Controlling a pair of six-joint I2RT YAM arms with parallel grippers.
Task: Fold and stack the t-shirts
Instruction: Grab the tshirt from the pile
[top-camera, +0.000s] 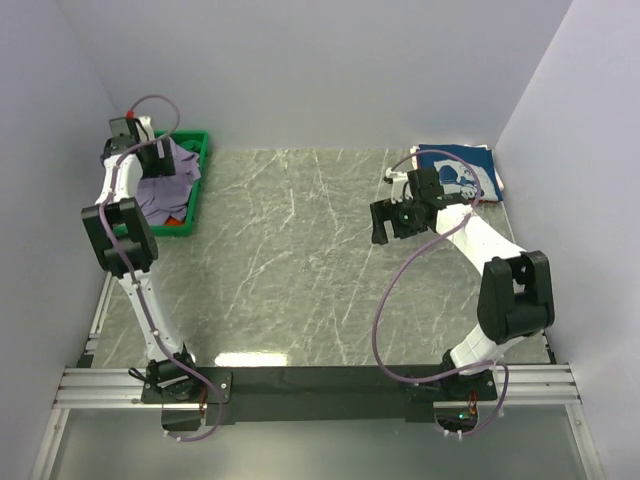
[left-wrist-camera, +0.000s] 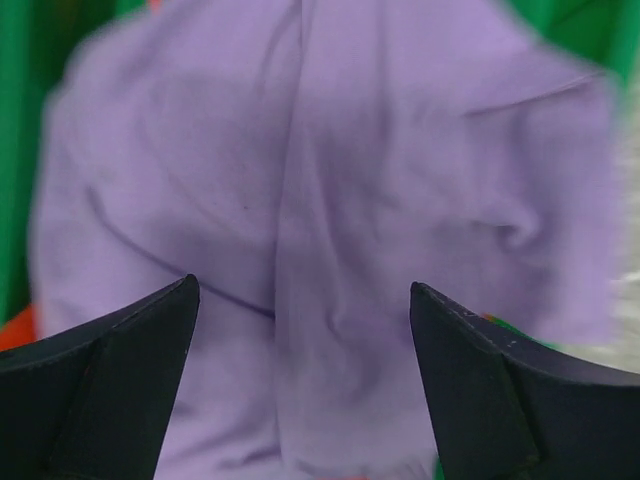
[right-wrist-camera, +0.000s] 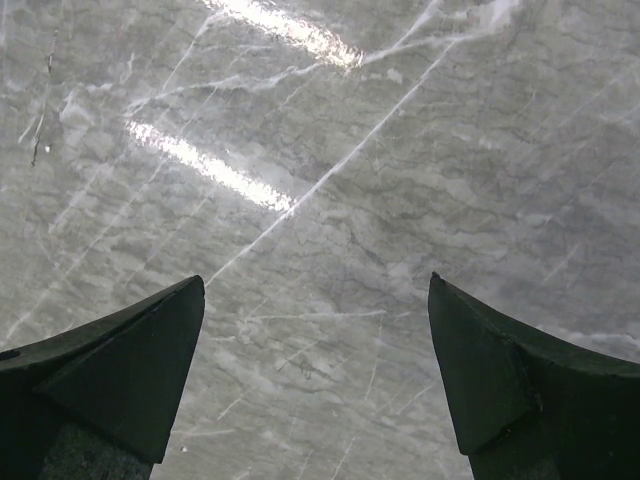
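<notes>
A crumpled lavender-purple t-shirt (top-camera: 172, 172) lies on top in the green bin (top-camera: 196, 190) at the back left; an orange-red one (top-camera: 172, 221) peeks out under it. My left gripper (top-camera: 152, 152) hovers just over the purple cloth (left-wrist-camera: 300, 200), jaws wide apart with nothing between them. In the left wrist view a sliver of orange-red cloth (left-wrist-camera: 15, 328) shows at the left edge. A navy t-shirt with white print (top-camera: 462, 175) lies folded at the back right corner. My right gripper (top-camera: 392, 222) hangs open over bare marble (right-wrist-camera: 320, 220), left of the navy t-shirt.
The marble table (top-camera: 290, 270) spreads between the two arms. Grey walls close in at left, right and back. The bin's green wall (left-wrist-camera: 12, 150) frames the purple cloth in the left wrist view. Cables loop from both arms.
</notes>
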